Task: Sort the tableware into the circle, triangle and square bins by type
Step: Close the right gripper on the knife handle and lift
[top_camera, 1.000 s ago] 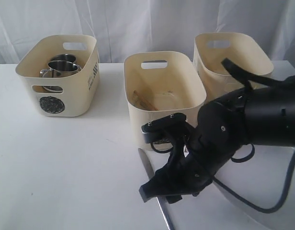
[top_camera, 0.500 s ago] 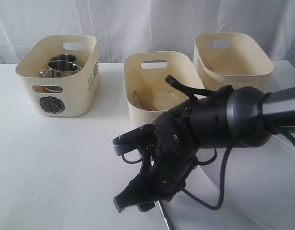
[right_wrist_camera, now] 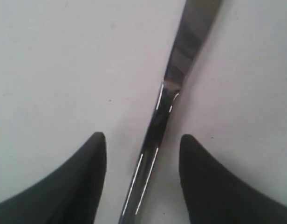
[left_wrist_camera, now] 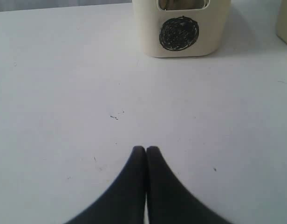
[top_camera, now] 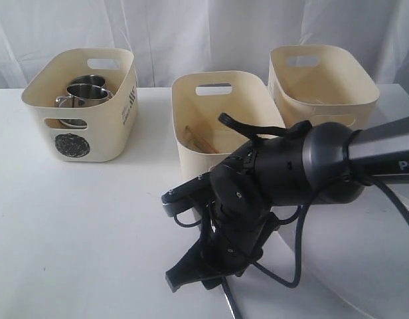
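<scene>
Your right claw (right_wrist_camera: 142, 139) has swung over and come down. Now it hangs half open, and the knife (right_wrist_camera: 170, 86) lies flat on the counter (top_camera: 91, 219) between its tips. I think you can pinch it next. Your left claw (left_wrist_camera: 146, 150) is clenched on nothing.

Mugs (top_camera: 87, 92) in the left tub (top_camera: 108, 133) of 3 in a row; knife (right_wrist_camera: 153, 135) on the table (top_camera: 72, 232) before the middle tub (top_camera: 188, 159).

Two steel handled mugs (top_camera: 85, 92) stand upright in the cream tub (top_camera: 106, 133) bearing a black scribbled circle at left, wooden chopsticks (top_camera: 198, 139) lie in the middle tub (top_camera: 221, 78), a third tub (top_camera: 304, 109) stands right, and a steel knife (right_wrist_camera: 155, 135) lies flat on the white counter (top_camera: 72, 219).
</scene>
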`<state>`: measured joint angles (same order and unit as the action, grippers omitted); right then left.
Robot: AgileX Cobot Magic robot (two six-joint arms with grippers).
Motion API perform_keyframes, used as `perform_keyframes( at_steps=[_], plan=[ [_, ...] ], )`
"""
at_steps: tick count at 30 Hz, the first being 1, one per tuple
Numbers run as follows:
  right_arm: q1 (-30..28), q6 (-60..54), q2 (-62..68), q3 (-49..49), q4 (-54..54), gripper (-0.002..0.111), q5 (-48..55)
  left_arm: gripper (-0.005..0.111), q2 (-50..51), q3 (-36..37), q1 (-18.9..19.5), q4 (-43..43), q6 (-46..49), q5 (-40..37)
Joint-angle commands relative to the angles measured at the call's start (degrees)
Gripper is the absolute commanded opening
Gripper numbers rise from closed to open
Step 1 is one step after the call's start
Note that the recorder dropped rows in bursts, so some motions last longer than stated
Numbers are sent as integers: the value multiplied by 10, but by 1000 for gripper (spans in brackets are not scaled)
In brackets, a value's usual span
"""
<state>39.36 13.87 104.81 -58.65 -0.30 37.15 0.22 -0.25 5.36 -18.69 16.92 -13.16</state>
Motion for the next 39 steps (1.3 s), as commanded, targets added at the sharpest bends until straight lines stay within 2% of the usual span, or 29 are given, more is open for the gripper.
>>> perform_keyframes(
  at_steps=[1,5,9,11,17,28,39],
  plan=[
    [0,2,-2,-2,-8,46,9,0,-2,3,2,-6,0,-1],
    [0,10,-2,-2,-21,46,16,0,-2,3,2,-6,0,-1],
    [0,149,-2,-2,-127,46,39,0,-2,3,2,-6,0,-1],
    [0,175,-4,-2,-141,46,44,0,-2,3,2,-6,0,-1],
    [0,169,-11,-2,-82,46,13,0,-2,3,2,-6,0,-1],
    [0,159,-13,-2,-51,46,-37,0,-2,3,2,-6,0,-1],
    [0,132,21,-2,-29,46,-21,0,-2,3,2,-6,0,-1]
  ],
)
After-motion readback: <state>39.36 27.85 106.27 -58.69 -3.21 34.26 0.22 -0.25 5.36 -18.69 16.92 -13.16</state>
